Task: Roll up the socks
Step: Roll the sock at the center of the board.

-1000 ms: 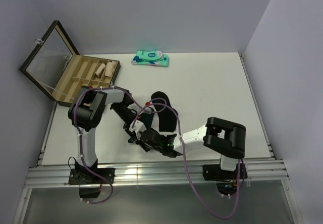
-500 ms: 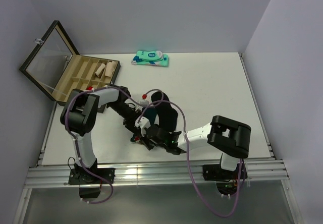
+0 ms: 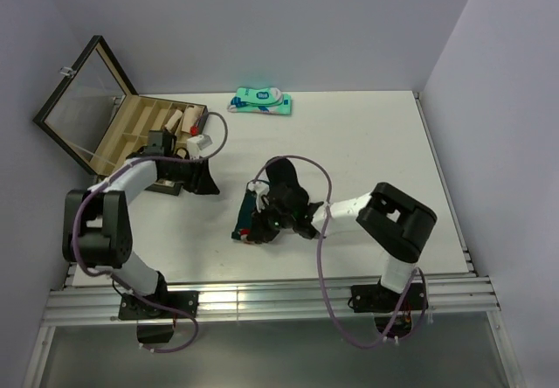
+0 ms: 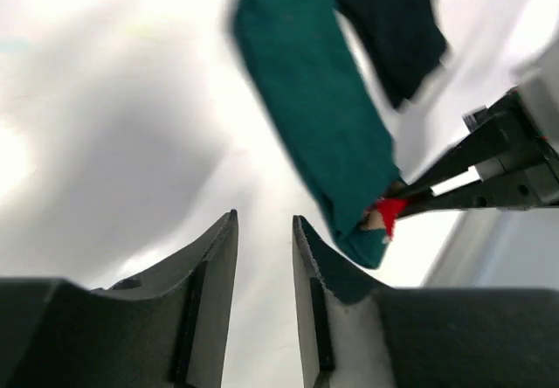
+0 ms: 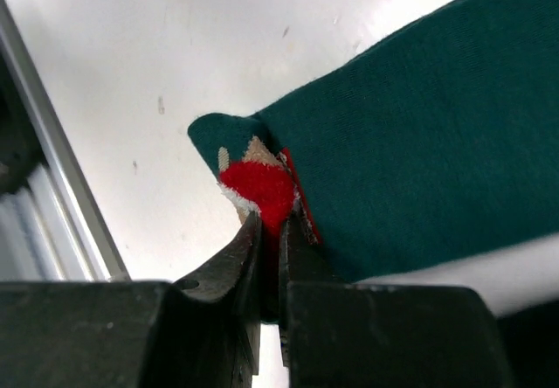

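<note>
The dark green sock (image 3: 244, 216) lies flat on the white table, its toe with the red-brown figure toward the near edge. The black sock (image 3: 284, 178) lies just to the right of it, partly under my right arm. My right gripper (image 3: 259, 229) is shut on the green sock's toe; in the right wrist view the jaws (image 5: 278, 222) pinch the red figure of the green sock (image 5: 419, 135). My left gripper (image 3: 210, 181) is open and empty, off to the left of the socks. Its wrist view (image 4: 265, 231) shows the green sock (image 4: 323, 117) and the black sock (image 4: 393, 30) ahead.
A wooden box (image 3: 131, 139) with an open glass lid stands at the back left, close behind my left gripper, with beige rolled socks (image 3: 179, 119) in it. A teal-and-white packaged pair (image 3: 260, 101) lies at the back edge. A metal rail (image 3: 262, 296) runs along the near edge.
My left arm has let go and swung left, away from the socks toward the box. My right gripper has stayed shut on the green sock's toe and shifted slightly away from the near edge.
</note>
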{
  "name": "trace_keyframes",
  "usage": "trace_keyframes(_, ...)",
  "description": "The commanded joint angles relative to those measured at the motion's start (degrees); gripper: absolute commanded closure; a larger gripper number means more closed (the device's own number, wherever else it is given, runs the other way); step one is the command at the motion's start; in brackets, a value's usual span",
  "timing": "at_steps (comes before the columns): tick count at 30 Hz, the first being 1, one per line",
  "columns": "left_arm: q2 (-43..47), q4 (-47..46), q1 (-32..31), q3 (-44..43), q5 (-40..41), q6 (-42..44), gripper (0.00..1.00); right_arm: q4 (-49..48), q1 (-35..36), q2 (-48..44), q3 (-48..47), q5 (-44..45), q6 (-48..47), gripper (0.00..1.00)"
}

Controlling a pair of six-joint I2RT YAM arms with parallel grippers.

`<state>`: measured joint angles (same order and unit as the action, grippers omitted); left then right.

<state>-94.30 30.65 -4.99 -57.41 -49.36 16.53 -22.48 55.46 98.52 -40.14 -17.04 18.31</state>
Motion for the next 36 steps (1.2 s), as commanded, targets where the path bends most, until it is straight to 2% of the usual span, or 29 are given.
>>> trace_keyframes(1, 9.12, -11.13, 1.65, 3.52, 6.02, -4.50, 0.62, 9.55, -5.08, 6.23, -6.33, -12.47, 2.70, 0.96)
trace_keyframes(3, 14.04, -13.33, 1.57, 6.51, 7.08, -3.71, 0.57, 13.06, -6.76, 9.39, -8.63, -18.37, 3.22, 0.95)
trace_keyframes(6, 18.18, -15.00, -0.18, 8.97, 10.68, 0.77, 0.55, 18.16, -9.75, 13.87, -14.68, -26.71, 4.02, 0.94)
trace_keyframes(8, 22.65, -17.37, -4.22, 12.99, 16.80, 4.18, 0.54, 20.79, -12.03, 15.82, -16.71, -29.70, 5.24, 0.94)
trace_keyframes(9, 24.67, -19.04, -5.80, 14.85, 18.93, 5.08, 0.52, 21.24, -12.74, 17.39, -18.12, -34.42, 5.42, 0.94)
trace_keyframes(10, 28.61, -22.19, -9.56, 18.70, 22.87, 8.04, 0.51, 22.03, -13.97, 17.84, -18.65, -35.42, 5.60, 0.94)
trace_keyframes(13, 35.91, -26.77, -17.73, 26.08, 27.64, 11.84, 0.46, 26.76, -15.64, 20.04, -21.11, -39.64, 4.55, 0.92)
trace_keyframes(16, 39.71, -28.28, -22.76, 30.50, 29.85, 16.24, 0.42, 29.67, -18.02, 22.67, -23.22, -42.28, 4.11, 0.92)
trace_keyframes(23, 38.58, -33.11, -31.91, 35.08, 36.79, 21.43, 0.39, 34.26, -20.04, 26.90, -27.18, -43.52, 4.72, 0.92)
trace_keyframes(36, 32.70, -40.23, -49.04, 39.03, 46.55, 21.87, 0.37, 39.97, -20.13, 29.36, -32.10, -42.47, 4.11, 0.90)
